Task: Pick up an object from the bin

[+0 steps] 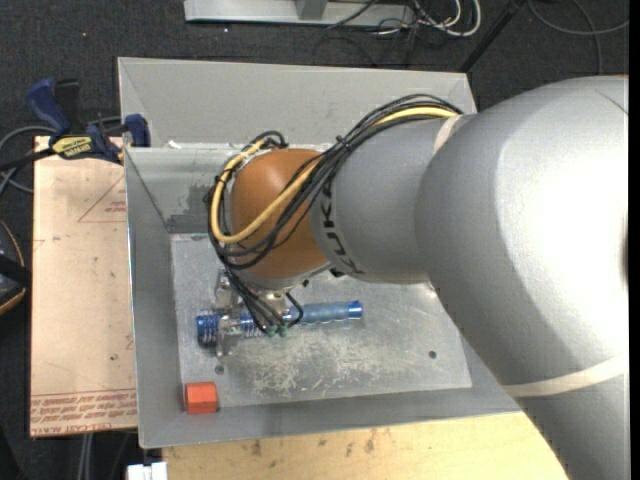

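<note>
My gripper is low over the bin floor, left of the middle, mostly hidden under the arm's orange cover. A long blue thing lies across the floor right beneath it. Its lighter blue shaft sticks out to the right, and a darker blue end shows to the left of the gripper. The gripper's metal parts cover the middle of this thing, and I cannot tell whether they touch it. A small orange-red block rests apart in the bin's front left corner.
The big grey arm reaches in from the right and hides the bin's right and back parts. Scratched bare floor lies in front of the gripper, between the blue thing and the front wall.
</note>
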You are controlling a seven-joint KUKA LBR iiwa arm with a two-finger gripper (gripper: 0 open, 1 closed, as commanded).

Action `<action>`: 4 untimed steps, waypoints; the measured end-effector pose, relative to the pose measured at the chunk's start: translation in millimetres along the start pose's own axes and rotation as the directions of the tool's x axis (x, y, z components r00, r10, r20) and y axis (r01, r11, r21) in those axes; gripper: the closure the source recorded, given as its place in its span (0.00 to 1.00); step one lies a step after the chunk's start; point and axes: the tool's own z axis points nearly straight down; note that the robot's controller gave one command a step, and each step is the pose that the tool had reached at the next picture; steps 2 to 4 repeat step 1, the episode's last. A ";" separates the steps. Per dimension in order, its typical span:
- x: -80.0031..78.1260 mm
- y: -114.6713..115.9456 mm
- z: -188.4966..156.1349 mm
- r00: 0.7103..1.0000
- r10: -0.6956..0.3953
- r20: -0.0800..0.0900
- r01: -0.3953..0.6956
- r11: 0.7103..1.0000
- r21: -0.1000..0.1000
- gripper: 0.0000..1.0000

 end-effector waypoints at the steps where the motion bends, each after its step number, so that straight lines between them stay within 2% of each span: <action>1: -28.2 -11.7 -126.3 1.000 -0.016 -0.006 0.016 1.000 0.005 1.00; 4: -28.2 -11.7 -126.3 1.000 -0.016 -0.006 0.016 1.000 0.005 1.00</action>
